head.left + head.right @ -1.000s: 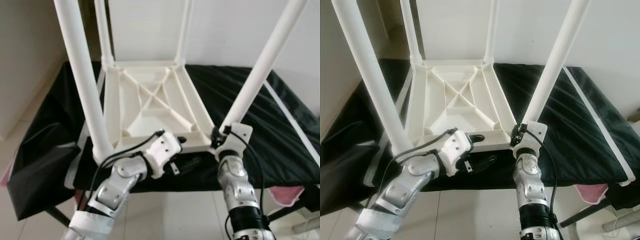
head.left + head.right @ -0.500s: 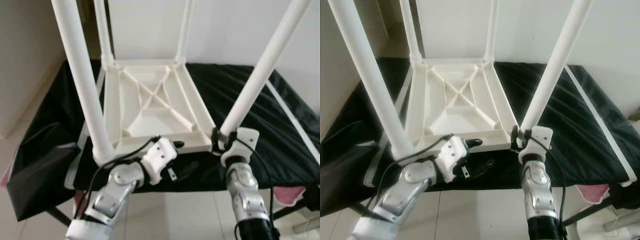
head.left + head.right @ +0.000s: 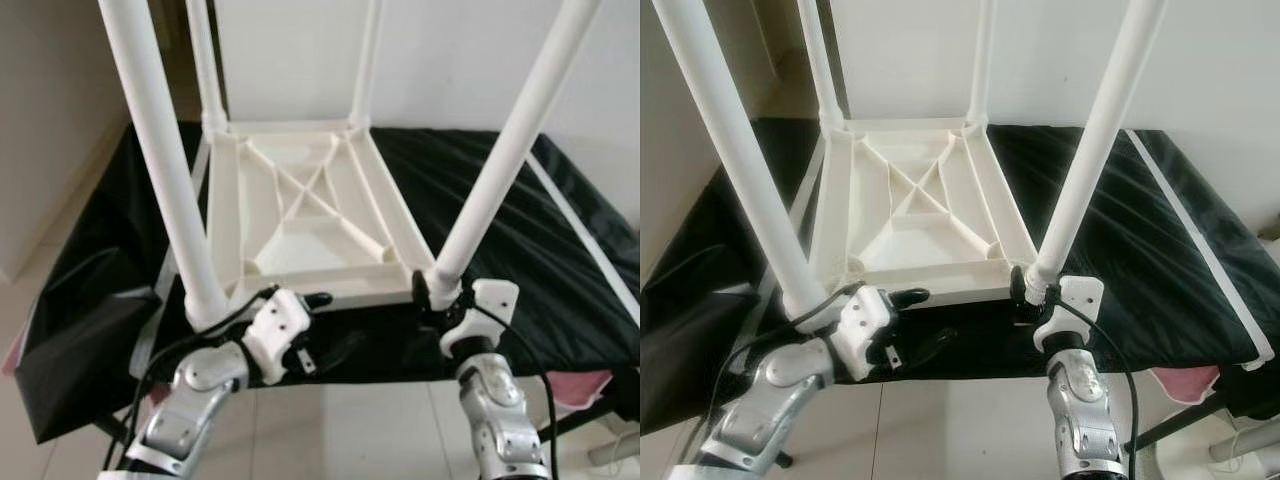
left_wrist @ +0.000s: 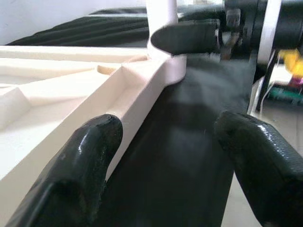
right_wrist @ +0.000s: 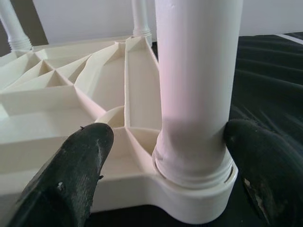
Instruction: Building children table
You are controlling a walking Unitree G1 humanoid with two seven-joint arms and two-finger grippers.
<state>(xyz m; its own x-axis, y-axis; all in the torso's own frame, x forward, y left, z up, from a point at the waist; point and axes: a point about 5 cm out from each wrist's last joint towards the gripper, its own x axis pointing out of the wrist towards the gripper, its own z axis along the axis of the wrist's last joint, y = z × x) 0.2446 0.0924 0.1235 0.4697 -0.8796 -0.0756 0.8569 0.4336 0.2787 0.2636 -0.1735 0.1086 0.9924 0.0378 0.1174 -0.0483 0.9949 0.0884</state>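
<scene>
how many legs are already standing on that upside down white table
4. Near left leg and near right leg rise at the front corners, the latter with the right gripper at its base; far left leg and far right leg stand by the wall.

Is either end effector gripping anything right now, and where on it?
Neither grips. The right end effector brackets the table leg at its base, fingers apart; the left end effector is open beside the table frame.

You could not see the tops of the four white legs (image 3: 165, 170); all ran off the upper edge. The black cloth (image 3: 500, 210) hid whatever stood beneath it. At about four o'clock, the right gripper (image 5: 165, 142) straddled the near-right leg with a gap on one side, so contact was unclear. The left gripper's fingers (image 4: 85, 156) were cut off below.
</scene>
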